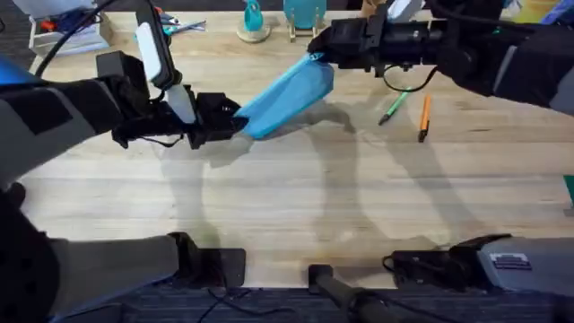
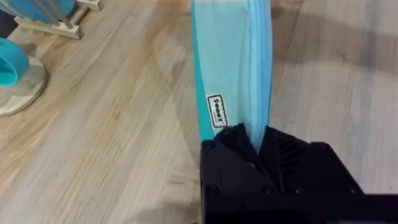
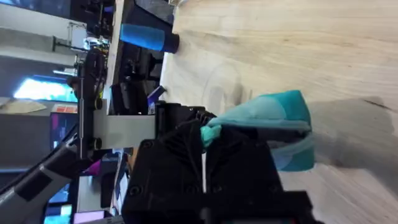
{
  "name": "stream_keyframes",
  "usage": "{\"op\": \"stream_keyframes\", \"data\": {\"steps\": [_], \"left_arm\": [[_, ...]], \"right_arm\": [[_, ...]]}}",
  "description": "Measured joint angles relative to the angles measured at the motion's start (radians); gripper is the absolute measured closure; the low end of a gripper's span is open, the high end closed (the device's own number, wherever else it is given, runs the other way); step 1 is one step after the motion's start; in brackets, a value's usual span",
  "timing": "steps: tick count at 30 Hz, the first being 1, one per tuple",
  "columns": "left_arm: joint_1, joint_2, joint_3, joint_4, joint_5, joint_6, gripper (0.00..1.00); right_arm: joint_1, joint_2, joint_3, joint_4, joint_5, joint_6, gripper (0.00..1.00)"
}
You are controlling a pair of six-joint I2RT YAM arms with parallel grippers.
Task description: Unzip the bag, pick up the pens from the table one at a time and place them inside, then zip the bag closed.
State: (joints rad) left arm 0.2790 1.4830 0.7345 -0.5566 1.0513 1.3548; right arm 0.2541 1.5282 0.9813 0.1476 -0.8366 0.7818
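The left end effector (image 1: 235,123) and right end effector (image 1: 316,50) each clamp an end of the light blue pencil pouch (image 1: 285,95), stretching it taut above the worktop (image 1: 296,206), likely so the zipper can run.

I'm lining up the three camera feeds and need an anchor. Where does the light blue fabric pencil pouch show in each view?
Overhead: the light blue fabric pencil pouch is stretched diagonally at upper centre, between the left end effector and the right end effector.
Left wrist: the pouch runs from the top edge down into the end effector.
Right wrist: its end bunches at centre right.
Shared landmark: the pale wooden table.
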Motion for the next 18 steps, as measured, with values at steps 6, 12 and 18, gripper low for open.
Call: {"op": "stream_keyframes", "data": {"steps": [6, 12, 18], "left_arm": [[-0.006, 0.0, 0.0, 0.0, 0.016, 0.0, 0.959], [-0.006, 0.0, 0.0, 0.001, 0.032, 0.0, 0.959], [-0.009, 0.0, 0.0, 0.001, 0.038, 0.0, 0.959]], "right_arm": [[-0.02, -0.007, 0.0, -0.006, -0.016, 0.0, 0.97], [-0.027, -0.028, 0.0, -0.007, -0.022, 0.0, 0.969], [-0.042, -0.057, 0.002, -0.007, -0.026, 0.0, 0.969]]}}
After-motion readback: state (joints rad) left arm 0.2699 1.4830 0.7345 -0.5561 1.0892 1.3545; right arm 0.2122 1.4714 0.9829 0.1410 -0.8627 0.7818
